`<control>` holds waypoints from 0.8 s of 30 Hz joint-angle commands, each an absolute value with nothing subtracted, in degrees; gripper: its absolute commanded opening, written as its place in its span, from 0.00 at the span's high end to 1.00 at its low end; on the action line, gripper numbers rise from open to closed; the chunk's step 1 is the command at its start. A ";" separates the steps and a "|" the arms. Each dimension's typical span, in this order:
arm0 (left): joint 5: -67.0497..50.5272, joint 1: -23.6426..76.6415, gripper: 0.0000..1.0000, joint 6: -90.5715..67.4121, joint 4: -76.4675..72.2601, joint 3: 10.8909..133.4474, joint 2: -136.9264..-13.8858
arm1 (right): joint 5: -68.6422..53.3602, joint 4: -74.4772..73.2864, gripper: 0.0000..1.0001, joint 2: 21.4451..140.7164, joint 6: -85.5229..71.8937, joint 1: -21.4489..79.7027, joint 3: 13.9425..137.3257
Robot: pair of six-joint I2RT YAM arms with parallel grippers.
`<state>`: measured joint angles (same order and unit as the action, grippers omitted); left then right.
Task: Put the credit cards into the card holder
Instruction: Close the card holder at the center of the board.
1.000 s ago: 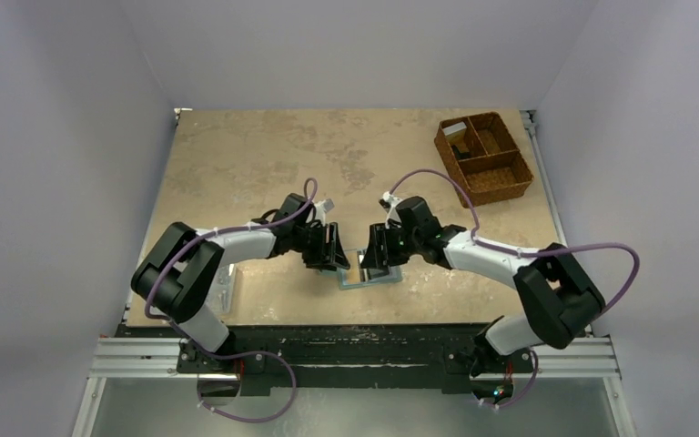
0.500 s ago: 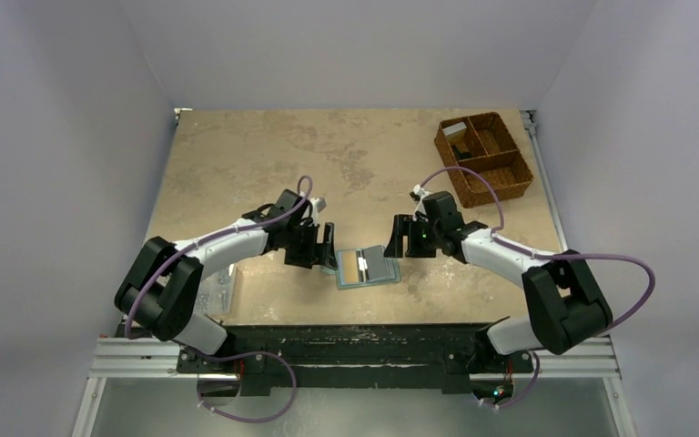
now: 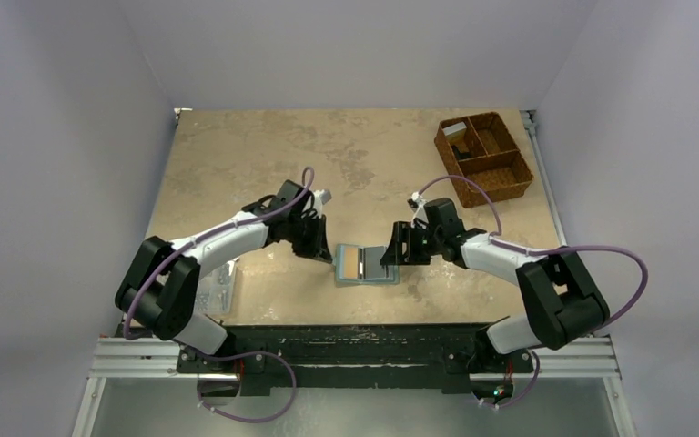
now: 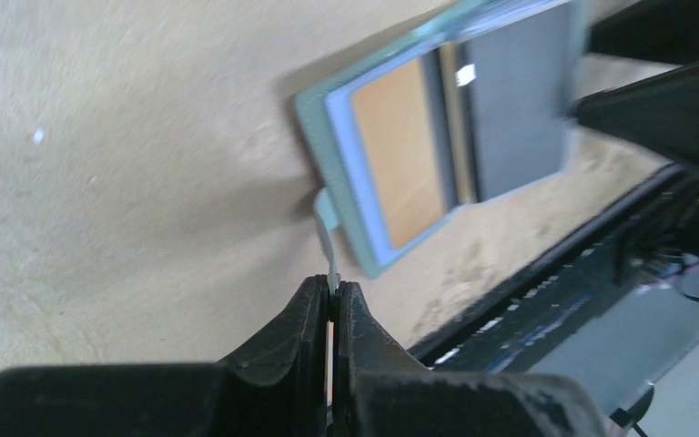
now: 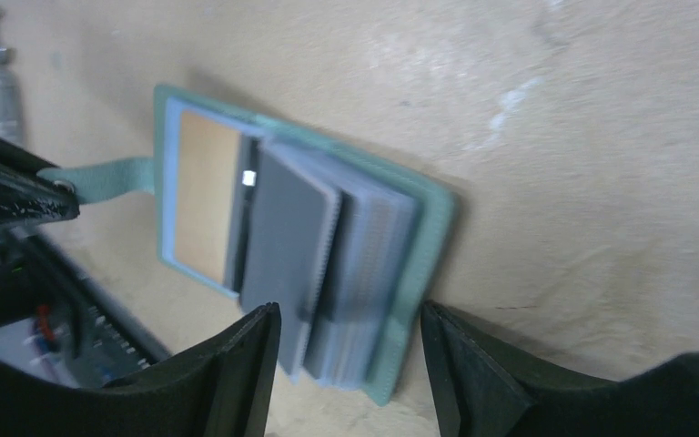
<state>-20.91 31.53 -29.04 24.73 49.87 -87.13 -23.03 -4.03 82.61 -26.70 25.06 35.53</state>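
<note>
one card holder [image 3: 364, 265] lies opened flat on the surface [image 3: 255, 155], near its 6 o'clock edge and midway between the two arms. two credit cards show in it. one tan-orange card [image 4: 400, 155] sits in the pocket on the holder's 9 o'clock half. one dark grey card [image 5: 287, 237] lies on the 3 o'clock half, on top of a stack of pale ribbed pockets. whether more cards hide in that stack is hard to tell, as the wrist views are blurred there. one brown woven basket [image 3: 484, 157] with three compartments stands at the surface's 1 o'clock corner, well apart from the holder. one clear plastic box [image 3: 218, 289] sits at about 8 o'clock, beside the left arm.

the left hand [image 4: 330, 300] is at the holder's 9 o'clock side, its fingers pressed fully together on the thin green strap [image 5: 105, 177] that sticks out from that edge. the strap runs taut from the fingertips to the holder's rim.

the right hand [image 5: 350, 319] is at the holder's 3 o'clock side. its fingers stand spread apart and hold nothing. the holder's 3 o'clock edge lies just in front of the gap between them, and i cannot tell whether either finger touches it.
</note>
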 commanded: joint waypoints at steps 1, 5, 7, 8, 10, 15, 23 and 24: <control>-29.58 31.81 1.00 -32.82 19.83 57.05 -83.44 | -36.14 8.50 0.34 82.72 -32.95 24.64 31.99; -36.37 34.76 1.00 -37.86 12.39 58.32 -87.16 | -35.41 11.66 0.30 81.56 -37.42 21.77 30.25; -36.22 37.40 1.00 -39.33 9.42 59.24 -89.00 | -33.89 10.84 0.28 79.57 -38.39 18.04 28.62; -36.14 38.65 1.00 -40.00 8.08 59.91 -90.18 | -33.50 10.70 0.26 78.56 -38.75 16.24 27.64; -36.72 41.15 1.00 -42.08 3.28 61.06 -93.27 | -33.08 9.84 0.25 76.60 -38.61 12.93 26.04; -40.13 45.10 1.00 -46.47 -6.35 62.38 -103.73 | -29.23 2.66 0.25 74.49 -34.89 9.48 26.46; -39.77 45.21 0.42 -42.63 -2.71 63.37 -102.89 | -32.87 3.55 0.24 73.17 -33.97 9.26 25.85; -39.62 44.74 0.38 -41.41 -1.02 63.63 -101.65 | -33.10 4.21 0.23 73.47 -33.93 9.30 25.80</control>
<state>-39.11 45.78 -44.84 -2.33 61.08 -107.28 -31.11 3.03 73.60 -35.57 9.41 26.09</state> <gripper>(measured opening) 0.515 0.757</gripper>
